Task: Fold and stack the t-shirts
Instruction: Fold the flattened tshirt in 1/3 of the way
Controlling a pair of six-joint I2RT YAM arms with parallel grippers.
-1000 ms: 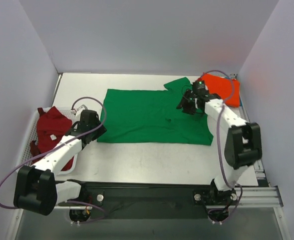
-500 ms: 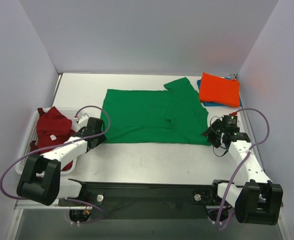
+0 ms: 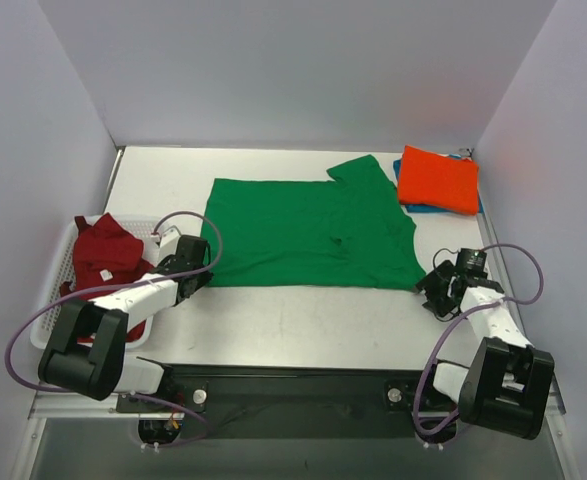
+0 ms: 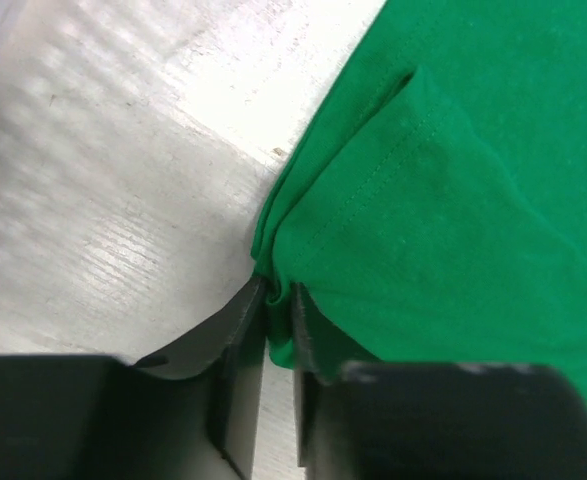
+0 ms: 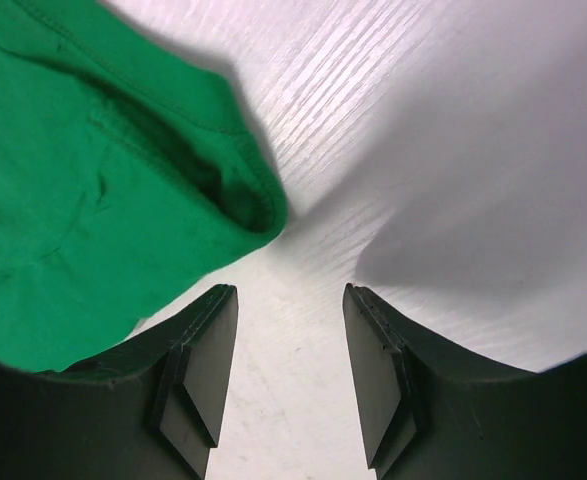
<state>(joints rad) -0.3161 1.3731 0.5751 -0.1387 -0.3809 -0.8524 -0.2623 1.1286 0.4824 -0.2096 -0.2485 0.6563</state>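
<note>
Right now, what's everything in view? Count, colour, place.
green t-shirt: 1, bright green, spread flat mid-table
orange-red t-shirt: 1, orange-red, folded, far right corner, on top of the blue one
blue t-shirt: 1, blue, under the orange-red one, only its edges show
dark red t-shirt: 1, dark red, crumpled in the basket
basket: 1, white, slatted, left edge of the table
table: 1, white
left gripper: 1, black, pinched shut on the green t-shirt's near left corner
right gripper: 1, black, open, at the shirt's near right corner

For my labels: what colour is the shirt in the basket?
The shirt is dark red; top external view shows it best.
</note>
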